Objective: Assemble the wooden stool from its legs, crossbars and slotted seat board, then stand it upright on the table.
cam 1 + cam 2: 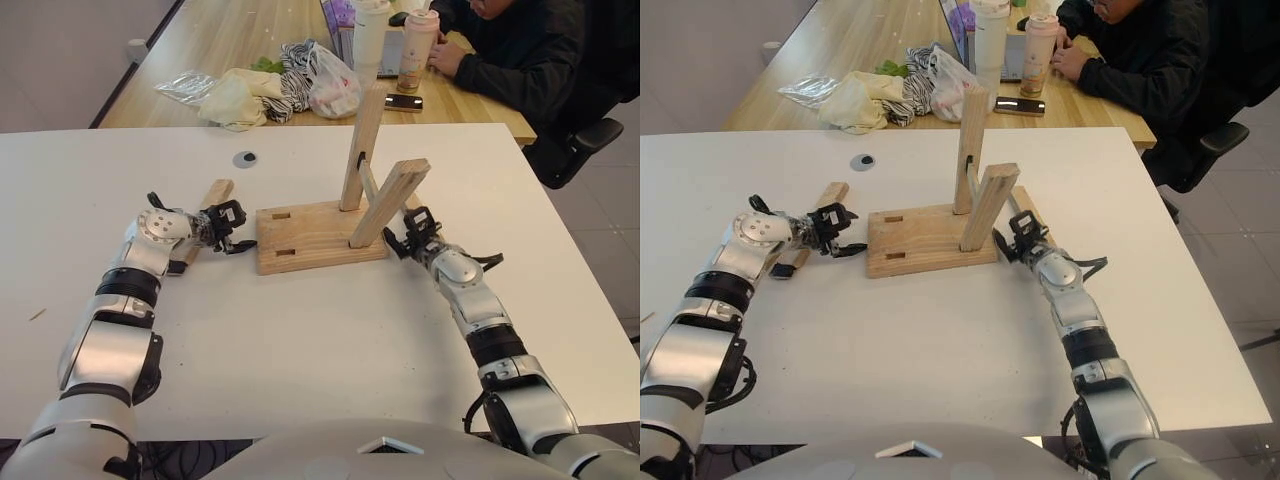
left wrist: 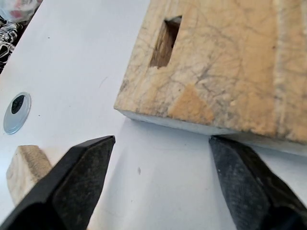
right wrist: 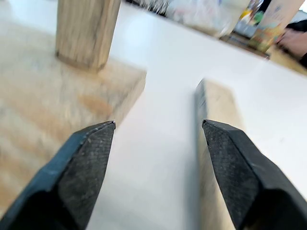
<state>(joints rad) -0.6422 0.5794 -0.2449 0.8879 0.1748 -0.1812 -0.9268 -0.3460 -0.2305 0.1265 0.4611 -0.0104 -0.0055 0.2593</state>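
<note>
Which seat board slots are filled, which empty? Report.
Half filled: an upright leg and a tilted leg stand at the seat board's right end; the two left slots show as empty holes.

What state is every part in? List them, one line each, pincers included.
Seat board: lying flat on the table, two slots empty.
Far leg: standing in the board, roughly upright.
Near leg: set in the board, tilted.
Loose leg: lying on the table beside the left arm.
Left pincer: open, holding nothing.
Right pincer: open, holding nothing.
</note>
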